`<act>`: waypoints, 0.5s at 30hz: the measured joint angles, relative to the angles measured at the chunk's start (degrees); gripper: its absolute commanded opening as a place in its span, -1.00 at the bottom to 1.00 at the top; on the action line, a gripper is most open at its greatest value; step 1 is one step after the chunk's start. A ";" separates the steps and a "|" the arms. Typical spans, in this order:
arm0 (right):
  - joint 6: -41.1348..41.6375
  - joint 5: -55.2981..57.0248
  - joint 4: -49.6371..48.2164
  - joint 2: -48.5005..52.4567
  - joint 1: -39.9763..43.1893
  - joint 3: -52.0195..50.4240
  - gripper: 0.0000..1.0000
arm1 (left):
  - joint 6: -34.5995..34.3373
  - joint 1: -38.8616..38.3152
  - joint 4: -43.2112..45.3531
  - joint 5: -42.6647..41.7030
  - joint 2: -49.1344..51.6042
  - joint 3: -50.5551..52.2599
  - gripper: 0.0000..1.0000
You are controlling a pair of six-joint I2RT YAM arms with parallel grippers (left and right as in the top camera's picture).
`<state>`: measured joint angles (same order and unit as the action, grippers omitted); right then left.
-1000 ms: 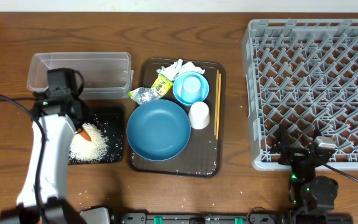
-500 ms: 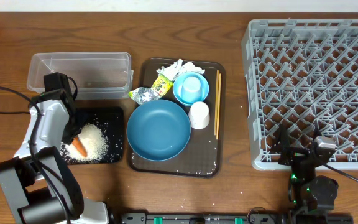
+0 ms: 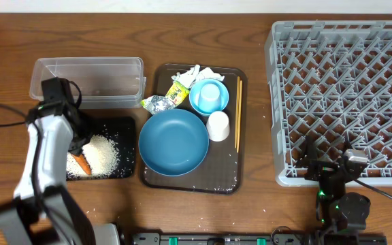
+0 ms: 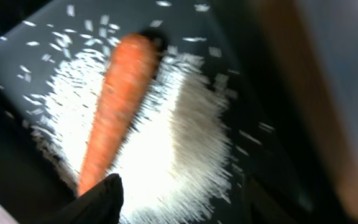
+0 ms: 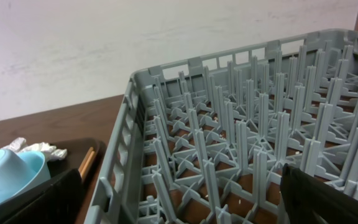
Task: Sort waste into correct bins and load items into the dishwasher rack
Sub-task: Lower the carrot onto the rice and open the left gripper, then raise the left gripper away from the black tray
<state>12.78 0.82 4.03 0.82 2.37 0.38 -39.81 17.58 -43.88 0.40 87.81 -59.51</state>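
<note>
Brown wood of the table (image 3: 250, 218) lies under everything, with the black tray (image 3: 124, 126) at my left and the grey rack (image 3: 339, 88) at my right.

A second ago my left gripper (image 4: 179, 202) held the carrot (image 3: 82, 163) in the air above the tray. Now the carrot lies flat on the heap of rice (image 3: 102, 153) inside the black tray, nearer the tray's left front corner than where I carried it. My left arm has come down a little and my jaws have spread apart since then; they hold nothing.

Seen from my left wrist, the carrot points away from me at a slant, its thin end near my left finger (image 4: 101, 199). The picture is blurred, so I cannot tell whether that end touches the finger. The other finger stands well to the right of it, with rice between.

Behind the black tray sits the clear tub (image 3: 87, 71). The blue bowl (image 3: 173, 141) rests on the brown serving tray (image 3: 156, 178), where it was before.

My right gripper (image 5: 179, 199) has not moved. It hovers at the near edge of the rack, its jaws wide apart and with nothing between them.
</note>
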 measured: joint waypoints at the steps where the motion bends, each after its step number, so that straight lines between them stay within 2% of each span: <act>1: 0.00 0.00 0.00 0.00 0.00 0.00 0.99 | 0.26 0.00 -0.09 -1.92 -1.97 0.00 0.36; 4: 0.00 0.00 0.00 0.00 0.00 0.00 0.99 | 0.85 -0.02 -0.76 -8.35 -7.80 -0.02 0.36; 5: 0.00 0.00 0.00 0.00 0.00 0.00 0.98 | 1.07 -0.17 -0.96 -11.15 -9.79 -0.02 0.26; 7: 0.00 0.00 0.00 0.00 0.00 0.00 0.98 | 1.84 -0.79 -1.01 -15.06 -12.07 -0.02 -0.23; 9: 0.00 0.00 -0.02 0.00 0.00 0.00 0.99 | 2.64 -2.49 -1.16 -18.27 -13.29 -0.02 -0.85; 15: 0.00 0.02 -0.02 0.00 0.00 0.00 0.98 | 4.07 -13.07 -1.40 -22.56 -12.74 -0.02 -0.87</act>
<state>12.78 0.84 4.01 0.82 2.37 0.38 -35.75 4.51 -45.28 -22.15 75.07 -59.53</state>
